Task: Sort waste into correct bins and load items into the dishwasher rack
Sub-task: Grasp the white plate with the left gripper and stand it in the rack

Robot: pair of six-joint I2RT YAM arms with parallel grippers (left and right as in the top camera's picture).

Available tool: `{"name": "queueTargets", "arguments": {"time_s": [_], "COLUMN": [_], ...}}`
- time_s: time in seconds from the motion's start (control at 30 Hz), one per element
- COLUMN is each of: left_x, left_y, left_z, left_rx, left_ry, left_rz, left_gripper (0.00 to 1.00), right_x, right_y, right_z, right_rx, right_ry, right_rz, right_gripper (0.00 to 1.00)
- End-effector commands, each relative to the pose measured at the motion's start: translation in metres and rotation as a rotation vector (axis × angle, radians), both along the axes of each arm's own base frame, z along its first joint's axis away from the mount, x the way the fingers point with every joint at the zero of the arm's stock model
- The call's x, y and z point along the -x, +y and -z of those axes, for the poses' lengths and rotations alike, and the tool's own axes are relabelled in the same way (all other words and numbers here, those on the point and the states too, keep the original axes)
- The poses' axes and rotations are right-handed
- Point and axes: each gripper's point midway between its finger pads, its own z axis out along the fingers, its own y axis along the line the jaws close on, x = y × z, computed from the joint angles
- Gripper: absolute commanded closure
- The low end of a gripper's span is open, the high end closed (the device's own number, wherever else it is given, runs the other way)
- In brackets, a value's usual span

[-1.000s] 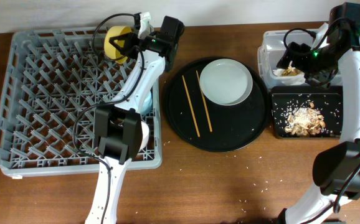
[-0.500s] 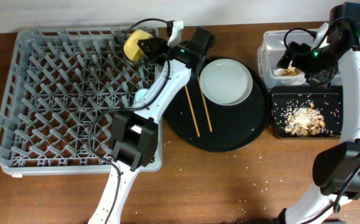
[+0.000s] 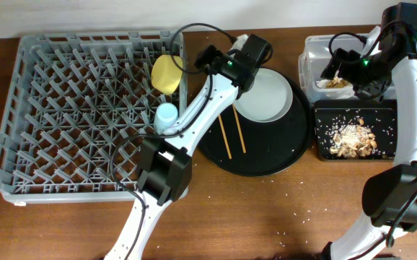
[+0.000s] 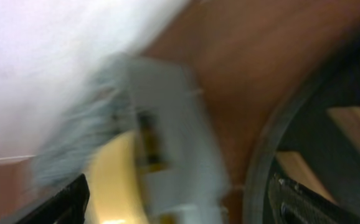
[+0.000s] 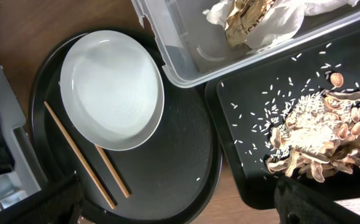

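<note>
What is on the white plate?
Nothing: the white plate is empty, its surface bare. The chopsticks lie on the round black tray.

We see the large grey rack (image 3: 64, 108) of upright pegs holding a yellow bowl (image 3: 166, 74) propped on edge near its far right corner, with a small light-blue cup (image 3: 167, 113) among the pegs just nearer along the right side. To its right a white round plate (image 5: 113, 87) lies flat and empty on a round black serving tray (image 5: 186, 162), with two thin wooden chopsticks (image 5: 80, 155) side by side just beside it. We find crumpled white napkins (image 5: 279, 18) and a brown-and-gold wrapper (image 5: 242, 18) in the clear tub (image 5: 186, 56), and tan food scraps (image 5: 311, 134) with scattered rice in the shallow black tray (image 5: 242, 162) touching it.
</note>
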Motion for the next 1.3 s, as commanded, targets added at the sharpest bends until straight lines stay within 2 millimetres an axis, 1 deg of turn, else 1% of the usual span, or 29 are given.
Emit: {"name": "queueTargets", "arguments": {"time_s": [0.0, 0.03, 0.07, 0.13, 0.23, 0.27, 0.3, 0.33, 0.37, 0.4, 0.43, 0.47, 0.53, 0.63, 0.67, 0.7, 0.73, 0.77, 0.8, 0.83, 0.87, 0.9, 0.93, 0.97, 1.03, 1.07, 1.1, 1.17, 1.27], "left_x": [0.031, 0.022, 0.014, 0.006, 0.005, -0.002, -0.016, -0.033, -0.037, -0.039, -0.043, -0.043, -0.043, -0.037, -0.038, -0.037, -0.029, -0.015, 0.003, 0.022, 0.048, 0.060, 0.082, 0.092, 0.088, 0.087, 0.087, 0.084, 0.082], "left_y": [-0.088, -0.079, -0.069, -0.061, -0.064, -0.069, -0.075, -0.078, -0.080, -0.081, -0.091, -0.100, -0.106, -0.117, -0.117, -0.116, -0.111, -0.104, -0.094, -0.087, -0.093, -0.099, -0.100, -0.092, -0.061, -0.057, -0.056, -0.048, -0.064], "left_z": [-0.028, -0.016, -0.007, 0.003, 0.013, 0.011, 0.005, 0.006, 0.014, 0.044, 0.053, 0.064, 0.073, 0.073, 0.068, 0.051, 0.025, 0.004, -0.006, -0.016, -0.017, -0.015, -0.006, 0.005, 0.022, 0.030, 0.032, 0.037, 0.053], "left_rx": [0.759, 0.800, 0.840, 0.936, 1.001, 1.023, 1.051, 1.062, 1.062, 1.045, 1.038, 0.977, 0.876, 0.903, 0.906, 0.907, 0.903, 0.886, 0.859, 0.850, 0.892, 0.917, 0.907, 0.860, 0.819, 0.815, 0.815, 0.844, 0.894], "left_ry": [0.235, 0.239, 0.251, 0.290, 0.306, 0.281, 0.224, 0.152, 0.145, 0.176, 0.184, 0.186, 0.167, 0.190, 0.186, 0.175, 0.185, 0.220, 0.273, 0.333, 0.451, 0.512, 0.608, 0.639, 0.531, 0.456, 0.425, 0.329, 0.354], "left_rz": [0.120, 0.039, -0.014, -0.087, -0.166, -0.147, -0.115, -0.095, -0.095, -0.110, -0.021, 0.071, 0.177, 0.196, 0.197, 0.198, 0.194, 0.178, 0.151, 0.139, 0.159, 0.173, 0.154, 0.095, -0.288, -0.428, -0.476, -0.650, -0.672], "left_gripper": [0.17, 0.20, 0.28, 0.38, 0.42, 0.42, 0.42, 0.39, 0.38, 0.35, 0.40, 0.44, 0.49, 0.63, 0.63, 0.64, 0.63, 0.57, 0.46, 0.26, 0.22, 0.41, 0.55, 0.55, 0.55, 0.54, 0.54, 0.54, 0.54], "right_x": [0.002, 0.002, 0.002, 0.002, 0.002, 0.002, 0.002, 0.003, 0.004, 0.003, 0.003, 0.003, 0.003, 0.005, 0.005, 0.005, 0.005, 0.005, 0.005, 0.005, 0.005, 0.005, 0.005, 0.005, 0.005, 0.006, 0.007, 0.007, 0.009], "right_y": [0.001, 0.001, 0.001, 0.001, 0.001, 0.001, 0.001, 0.001, 0.001, 0.001, 0.001, 0.001, 0.001, 0.001, 0.001, 0.001, 0.001, 0.001, 0.001, 0.001, 0.001, 0.001, 0.001, 0.001, 0.001, 0.002, 0.002, 0.002, 0.002], "right_z": [0.003, 0.003, 0.003, 0.003, 0.003, 0.003, 0.003, 0.004, 0.004, 0.004, 0.003, 0.004, 0.003, 0.004, 0.004, 0.004, 0.004, 0.004, 0.004, 0.004, 0.004, 0.004, 0.004, 0.004, 0.004, 0.004, 0.005, 0.005, 0.005], "right_rx": [0.011, 0.011, 0.011, 0.011, 0.010, 0.010, 0.010, 0.010, 0.010, 0.010, 0.010, 0.010, 0.010, 0.009, 0.010, 0.015, 0.017, 0.017, 0.017, 0.017, 0.017, 0.017, 0.017, 0.016, 0.016, 0.015, 0.015, 0.014, 0.012], "right_ry": [0.014, 0.017, 0.017, 0.017, 0.017, 0.017, 0.017, 0.020, 0.021, 0.021, 0.020, 0.021, 0.021, 0.026, 0.026, 0.024, 0.024, 0.024, 0.024, 0.023, 0.024, 0.023, 0.024, 0.023, 0.024, 0.027, 0.031, 0.034, 0.042], "right_rz": [-0.004, -0.004, -0.004, -0.004, -0.004, -0.004, -0.004, -0.004, -0.004, -0.004, -0.004, -0.004, -0.004, -0.004, -0.009, -0.025, -0.028, -0.028, -0.028, -0.028, -0.028, -0.028, -0.028, -0.028, -0.028, -0.028, -0.028, -0.028, -0.028], "right_gripper": [0.02, 0.02, 0.02, 0.02, 0.02, 0.02, 0.02, 0.02, 0.02, 0.02, 0.02, 0.02, 0.02, 0.02, 0.02, 0.02, 0.02, 0.02, 0.02, 0.02, 0.02, 0.02, 0.02, 0.02, 0.02, 0.02, 0.02, 0.02, 0.02]}}
